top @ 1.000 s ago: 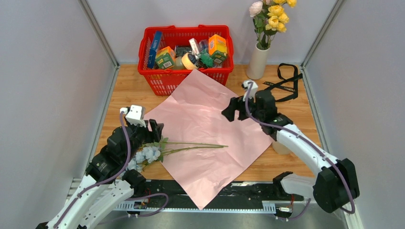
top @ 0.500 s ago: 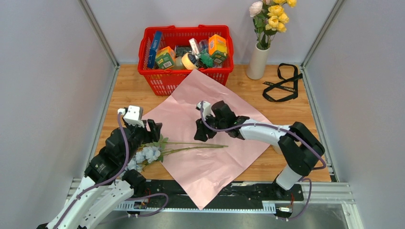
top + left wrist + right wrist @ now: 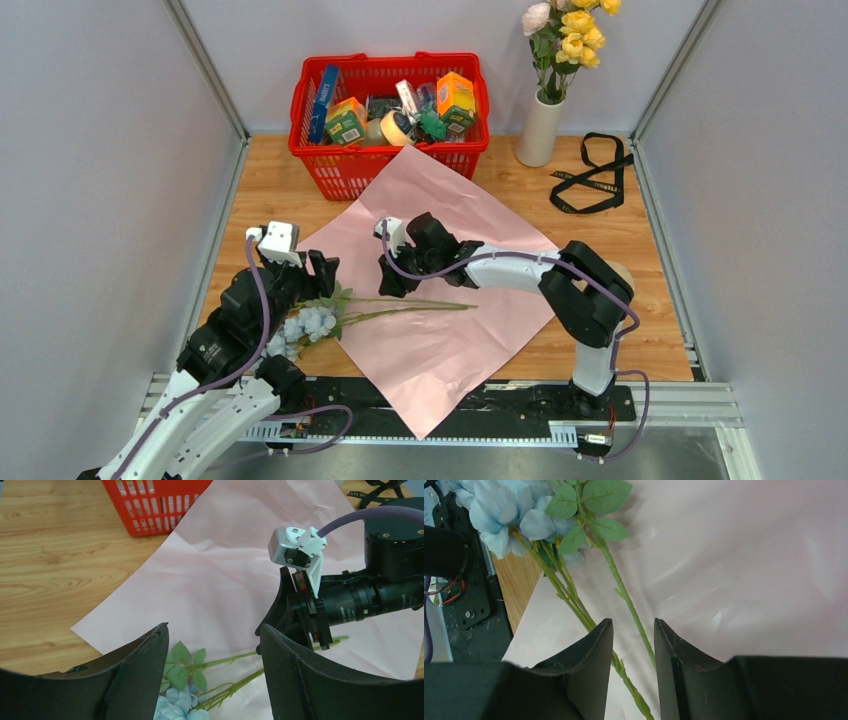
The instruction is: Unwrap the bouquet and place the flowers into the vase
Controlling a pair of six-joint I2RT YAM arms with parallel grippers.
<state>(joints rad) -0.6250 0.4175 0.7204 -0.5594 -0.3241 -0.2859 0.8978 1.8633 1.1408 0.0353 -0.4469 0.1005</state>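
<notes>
The right end effector (image 3: 634, 622) has swung from the vase (image 3: 540, 130) to the flowers (image 3: 308, 325) on the pink paper (image 3: 450, 220). Its jaws are narrowing astride the stems, unclamped, so pickup appears next. The left end effector (image 3: 214, 630) stands apart.

Under the black right end effector (image 3: 392, 283), the paper sheet (image 3: 440, 250) is plain pale pink. By its fingers lie green stems (image 3: 420, 305) with light blue blooms (image 3: 305, 328). Beyond it are a red basket (image 3: 345, 165), an off-white vase (image 3: 539, 130) of yellow and pale pink flowers (image 3: 575, 35), and a black ribbon (image 3: 585, 180). The tabletop (image 3: 265, 190) is light wood grain.
</notes>
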